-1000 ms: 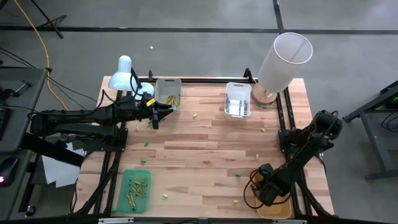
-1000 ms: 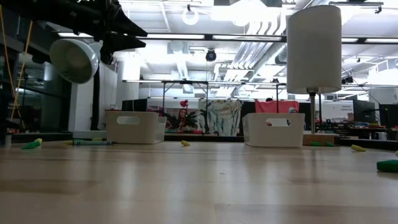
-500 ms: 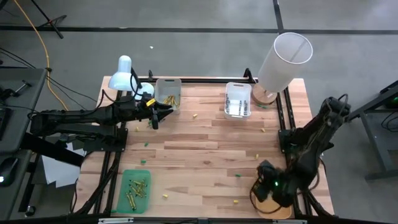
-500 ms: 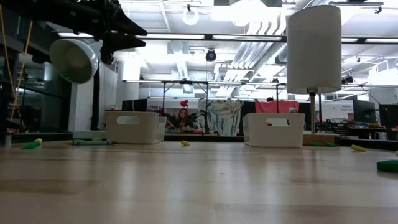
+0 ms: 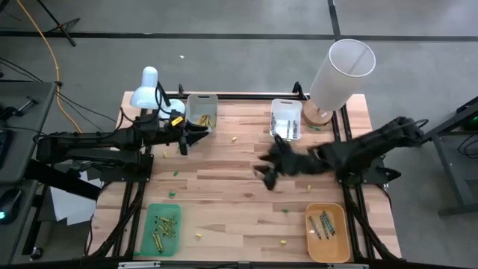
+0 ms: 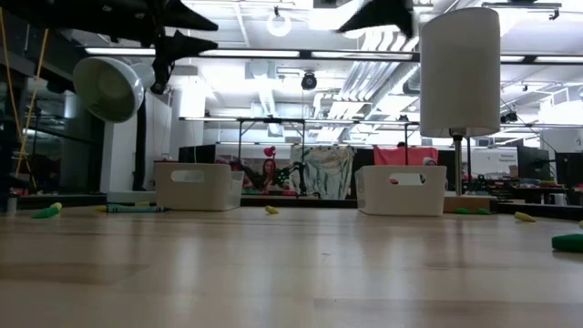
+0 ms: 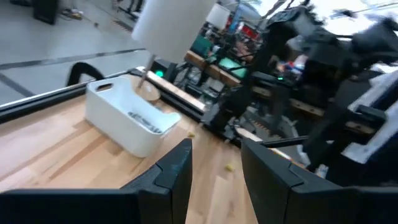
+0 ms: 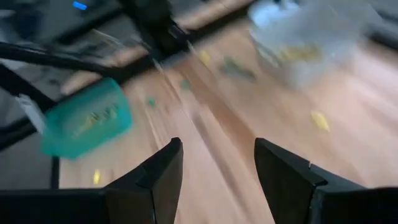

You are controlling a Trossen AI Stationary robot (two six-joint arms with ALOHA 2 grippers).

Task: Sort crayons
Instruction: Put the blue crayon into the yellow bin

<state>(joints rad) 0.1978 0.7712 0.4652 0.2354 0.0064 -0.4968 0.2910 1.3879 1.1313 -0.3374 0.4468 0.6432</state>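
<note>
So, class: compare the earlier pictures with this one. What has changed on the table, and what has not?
The right gripper left the orange tray at the table's near right corner and swung to mid-table, fingers open and empty. The left gripper still hovers by the white bin. Trays, bins and scattered crayons look unmoved.

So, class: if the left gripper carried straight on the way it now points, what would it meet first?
Probably the white bin with grey crayons. The left gripper, fingers open and empty, points across the table toward it, with bare wood between. It rides high, so it might pass above.
</note>
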